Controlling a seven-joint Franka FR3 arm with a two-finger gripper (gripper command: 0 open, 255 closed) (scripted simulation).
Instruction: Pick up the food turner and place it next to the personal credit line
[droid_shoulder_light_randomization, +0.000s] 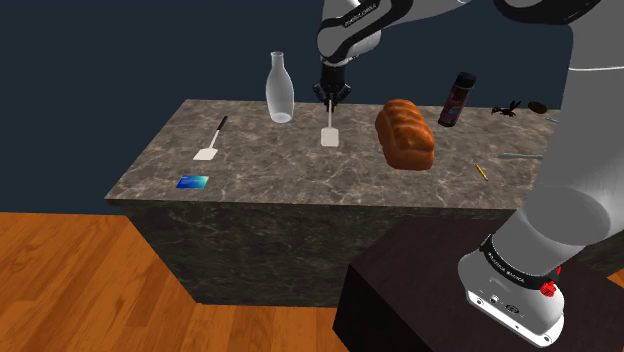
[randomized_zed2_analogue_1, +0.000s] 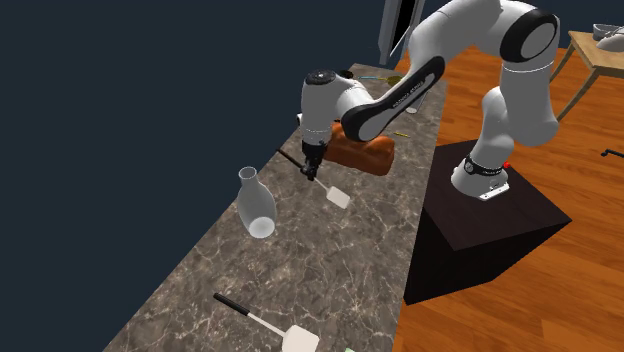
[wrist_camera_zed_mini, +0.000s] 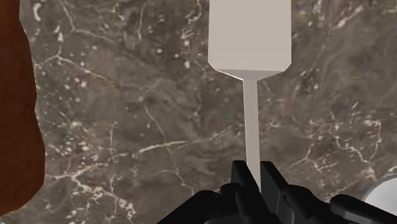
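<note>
My gripper (droid_shoulder_light_randomization: 327, 100) (randomized_zed2_analogue_1: 312, 171) (wrist_camera_zed_mini: 252, 181) is shut on the thin handle of a white food turner (droid_shoulder_light_randomization: 330, 137) (randomized_zed2_analogue_1: 338, 196) (wrist_camera_zed_mini: 249, 38). The turner's flat blade points away from the fingers, low over the marble counter (droid_shoulder_light_randomization: 300, 175), between the glass bottle and the bread. I cannot tell whether the blade touches the counter. A small blue card (droid_shoulder_light_randomization: 192, 182) lies near the counter's front corner at the shoulder view's left. Just behind the card lies a second turner (droid_shoulder_light_randomization: 212, 142) (randomized_zed2_analogue_1: 265, 322) with a black handle.
A clear glass bottle (droid_shoulder_light_randomization: 280, 90) (randomized_zed2_analogue_1: 255, 203) stands close beside the gripper. On its other side sits a brown bread loaf (droid_shoulder_light_randomization: 405, 135) (randomized_zed2_analogue_1: 362, 152) (wrist_camera_zed_mini: 16, 114). A dark spray can (droid_shoulder_light_randomization: 457, 100) and small items lie toward the shoulder view's right. The robot's stand (droid_shoulder_light_randomization: 430, 290) adjoins the counter.
</note>
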